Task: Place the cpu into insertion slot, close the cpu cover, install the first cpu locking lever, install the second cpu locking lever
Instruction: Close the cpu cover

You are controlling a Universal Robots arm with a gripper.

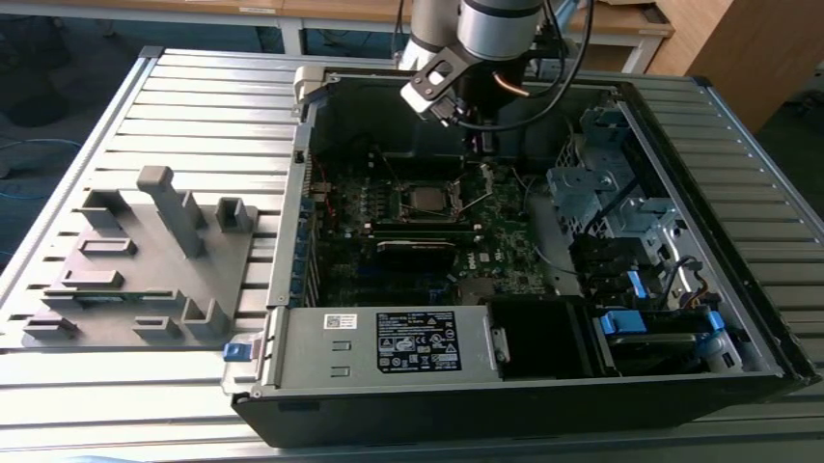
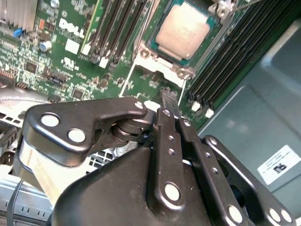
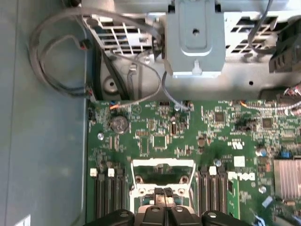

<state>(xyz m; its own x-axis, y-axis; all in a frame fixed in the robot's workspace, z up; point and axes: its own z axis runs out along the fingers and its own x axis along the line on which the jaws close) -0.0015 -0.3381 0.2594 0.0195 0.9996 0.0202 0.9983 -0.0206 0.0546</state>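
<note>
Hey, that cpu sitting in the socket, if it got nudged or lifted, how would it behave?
The cpu is probably stiff: a flat square with a metal top. It likely won't slide, because it sits inside the rim of the insertion slot. Its smooth top may be slippery.

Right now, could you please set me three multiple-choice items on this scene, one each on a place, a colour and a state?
1. The cpu sits: A in the insertion slot; B between the claw's fingers; C loose on the motherboard.
2. The motherboard is: A red; B green; C white.
3. The claw is: A wide open; B shut; C gripping the cpu.
Answers: 1 A, its silver top lies framed by the socket rim in the second wrist view. 2 B, the board is green in both wrist views. 3 B, its fingertips meet in both wrist views.
</note>
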